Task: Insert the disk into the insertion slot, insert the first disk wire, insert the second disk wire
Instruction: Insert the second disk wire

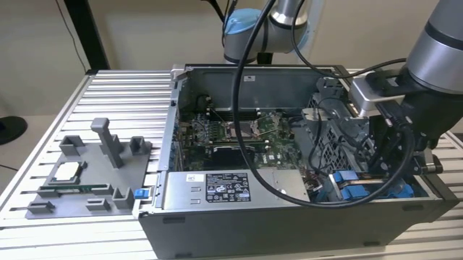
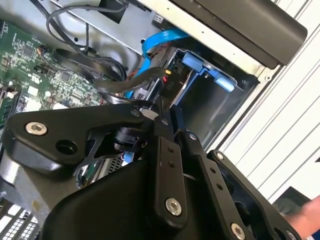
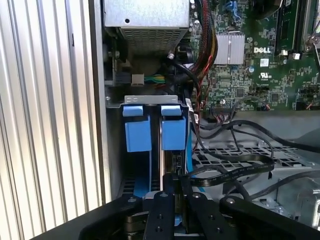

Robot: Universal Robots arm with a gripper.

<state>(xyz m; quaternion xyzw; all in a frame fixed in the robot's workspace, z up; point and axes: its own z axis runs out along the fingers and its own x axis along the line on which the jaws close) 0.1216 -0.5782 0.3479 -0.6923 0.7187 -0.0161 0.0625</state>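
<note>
Gripper [image 3: 175, 182] fingertips buried behind own black linkage in first wrist view, grasp unreadable; insertion slot [image 1: 361, 187] half masked by arm at lower right of exterior view; disk label too hidden to read

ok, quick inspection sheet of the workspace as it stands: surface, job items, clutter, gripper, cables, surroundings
Surface: ribbed metal table carrying an open computer case.
Job's things: drive bay with blue rails at the case corner; whether the disk sits in it cannot be told.
Clutter: grey fixture tray with upright posts, on the exterior view's left; grey power-supply box inside the case.
Gripper: gripper down in the case at the bay, fingers close together on a black cable end.
Cables: black flat cable running from the gripper; black arm hose looping over the case.
Surroundings: beige wall; black upright post and dark round base at the left.
</note>
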